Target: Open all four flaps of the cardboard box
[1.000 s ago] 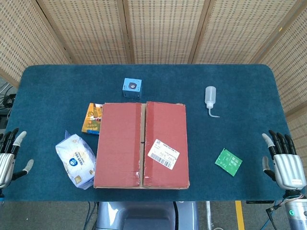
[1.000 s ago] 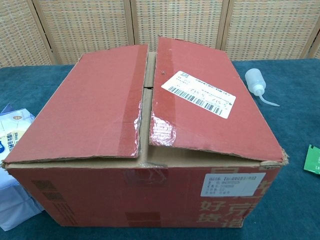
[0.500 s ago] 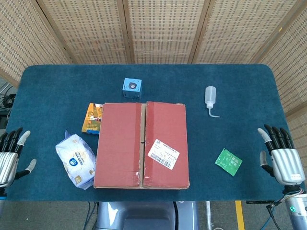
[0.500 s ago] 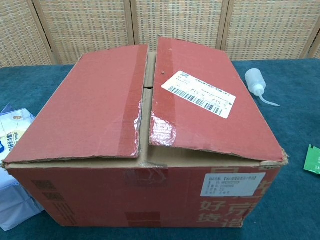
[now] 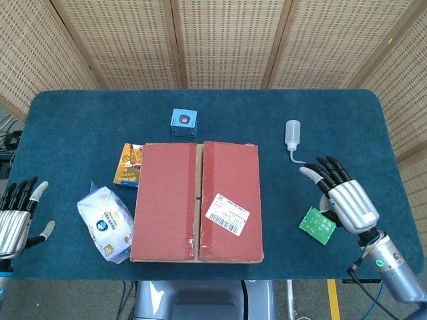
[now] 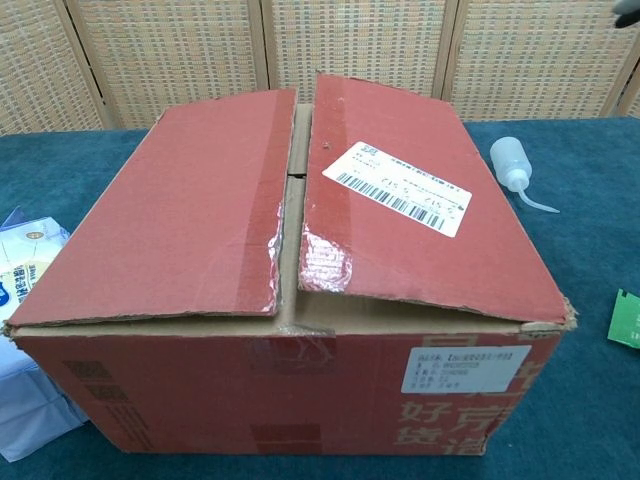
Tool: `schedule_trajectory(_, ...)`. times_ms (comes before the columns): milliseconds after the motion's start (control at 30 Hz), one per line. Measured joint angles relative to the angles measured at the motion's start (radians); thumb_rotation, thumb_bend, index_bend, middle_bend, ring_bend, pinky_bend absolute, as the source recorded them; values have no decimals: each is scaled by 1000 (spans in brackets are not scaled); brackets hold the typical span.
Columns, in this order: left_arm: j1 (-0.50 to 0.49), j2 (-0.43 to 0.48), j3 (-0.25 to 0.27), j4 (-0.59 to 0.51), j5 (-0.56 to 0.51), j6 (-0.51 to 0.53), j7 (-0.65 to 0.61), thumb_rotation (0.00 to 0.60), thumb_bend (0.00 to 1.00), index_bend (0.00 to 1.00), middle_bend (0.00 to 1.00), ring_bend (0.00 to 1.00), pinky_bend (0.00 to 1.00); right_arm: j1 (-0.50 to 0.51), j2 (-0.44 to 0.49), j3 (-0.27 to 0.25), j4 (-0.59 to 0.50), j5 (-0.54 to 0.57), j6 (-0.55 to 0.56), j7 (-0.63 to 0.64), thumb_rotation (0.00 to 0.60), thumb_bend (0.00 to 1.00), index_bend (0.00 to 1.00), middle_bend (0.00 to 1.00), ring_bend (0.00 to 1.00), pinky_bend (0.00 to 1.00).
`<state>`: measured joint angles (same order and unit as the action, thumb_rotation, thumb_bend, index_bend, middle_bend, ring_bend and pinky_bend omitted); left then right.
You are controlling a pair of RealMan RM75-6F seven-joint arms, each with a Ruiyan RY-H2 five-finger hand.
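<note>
The red cardboard box stands at the table's near middle, its two top flaps closed with a narrow seam between them. A white shipping label lies on the right flap. In the chest view the box fills most of the frame, and the flaps' near edges are slightly lifted. My right hand hovers to the right of the box, fingers spread, holding nothing, partly over a green packet. My left hand is at the table's left edge, fingers apart and empty. Neither hand touches the box.
A white squeeze bottle lies behind the right hand, and a green packet just under it. A white-and-blue bag and an orange snack packet sit left of the box. A small blue cube stands behind it.
My right hand has moved in from the table's right edge toward the box, now above the green packet. The left hand shifted only slightly. The box is unchanged.
</note>
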<state>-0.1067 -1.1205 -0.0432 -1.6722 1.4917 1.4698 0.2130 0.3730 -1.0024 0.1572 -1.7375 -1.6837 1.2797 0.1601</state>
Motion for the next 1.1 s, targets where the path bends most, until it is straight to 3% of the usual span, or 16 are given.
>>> schedule_trajectory(200, -9, 1, 1, -4, -3, -16, 11, 522, 349, 73, 0, 0, 0, 135, 10, 23, -41, -30, -137, 114, 600, 1000, 281, 241, 0, 0)
schedule_trajectory(533, -17, 3, 0, -1, -11, -30, 13, 520, 350, 73, 0, 0, 0, 335, -21, 68, -73, -34, -317, 195, 600, 1000, 286, 246, 0, 0)
schedule_trajectory(1100, -32, -7, 2, 11, -25, -58, 7, 521, 350, 73, 0, 0, 0, 490, -121, 91, -109, 59, -462, 86, 600, 1000, 286, 246, 0, 0)
